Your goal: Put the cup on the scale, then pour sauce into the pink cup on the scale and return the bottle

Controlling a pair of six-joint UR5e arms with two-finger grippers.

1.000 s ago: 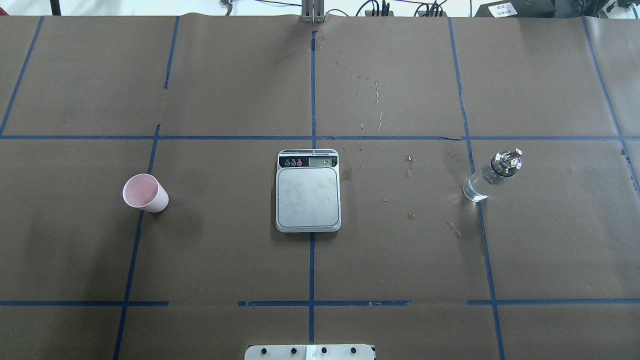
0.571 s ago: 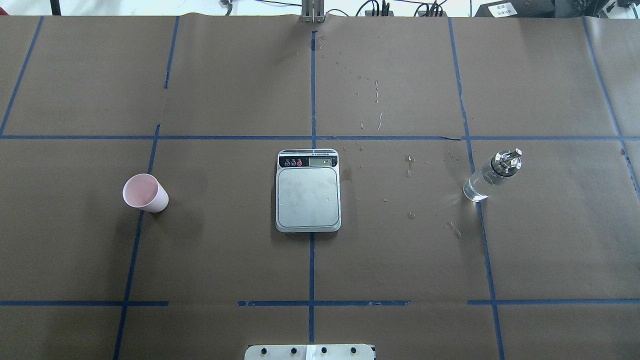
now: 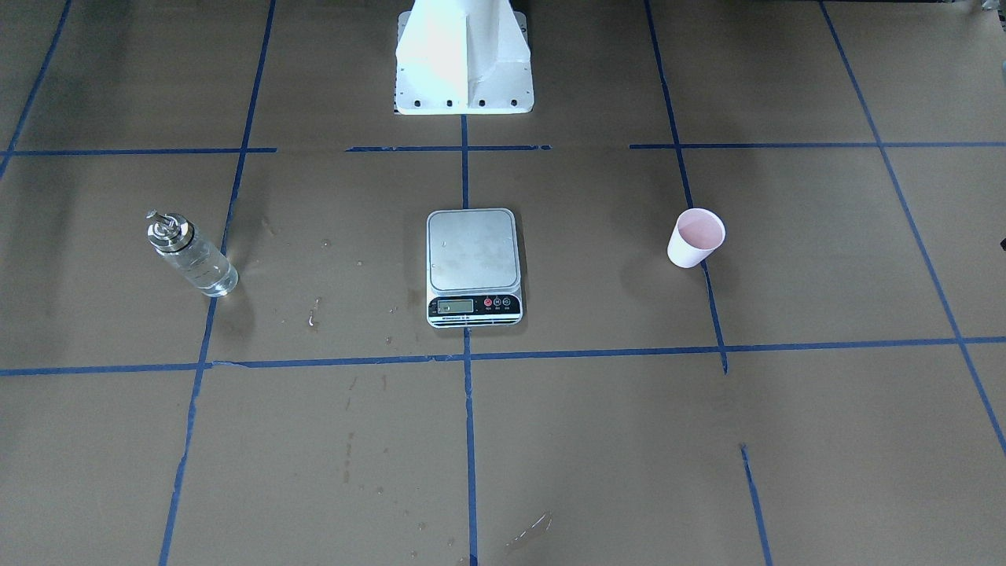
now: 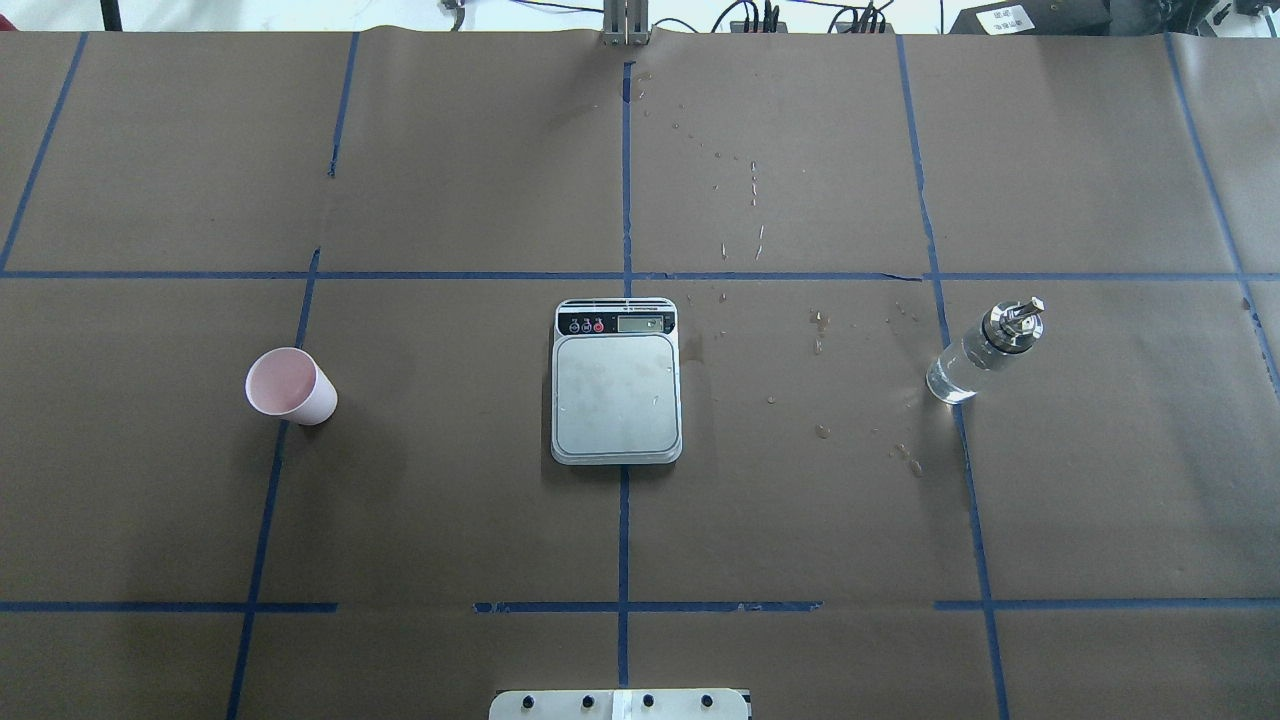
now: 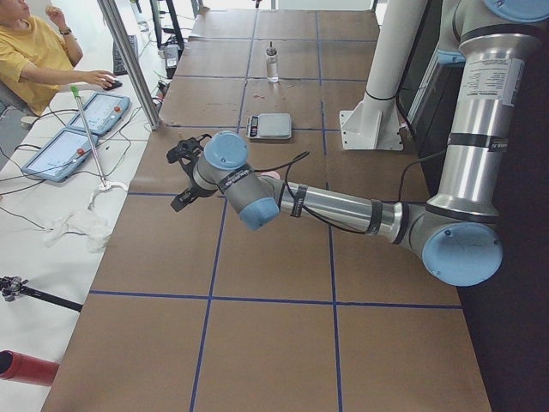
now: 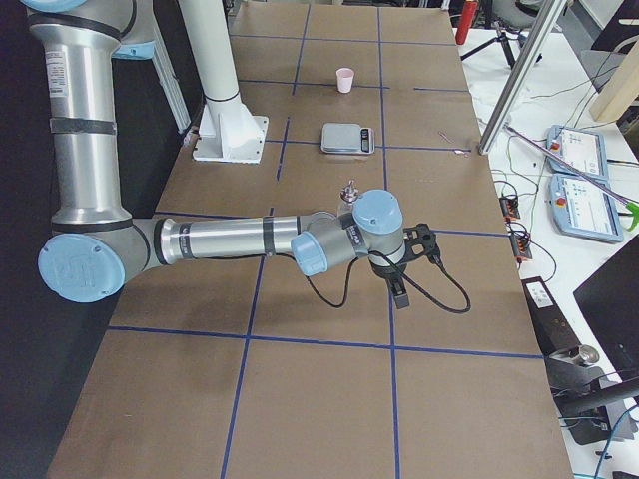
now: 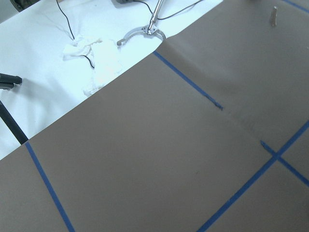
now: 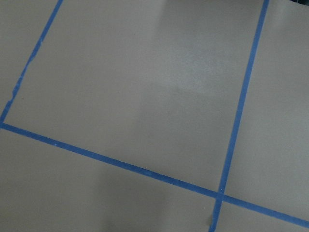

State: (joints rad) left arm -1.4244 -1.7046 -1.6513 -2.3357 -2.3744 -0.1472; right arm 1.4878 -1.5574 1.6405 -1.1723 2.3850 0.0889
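Note:
The pale pink cup (image 4: 290, 386) stands upright on the brown paper to the left of the scale (image 4: 616, 390), also visible from across the table (image 3: 695, 237). The scale's steel platform (image 3: 472, 251) carries nothing. Right of it stands the clear glass bottle (image 4: 980, 355) with its metal spout, holding clear sauce (image 3: 203, 271). My left gripper (image 5: 180, 176) hovers over the table's left end, far from the cup; my right gripper (image 6: 412, 261) hovers past the bottle (image 6: 350, 190) at the right end. I cannot tell if either is open or shut.
Droplets and wet marks (image 4: 820, 330) dot the paper between scale and bottle. The robot's white base (image 3: 464, 71) stands in front of the scale. A person (image 5: 34, 51) sits at a side table with tablets (image 5: 60, 150); a metal post (image 5: 129, 60) stands at the table's edge.

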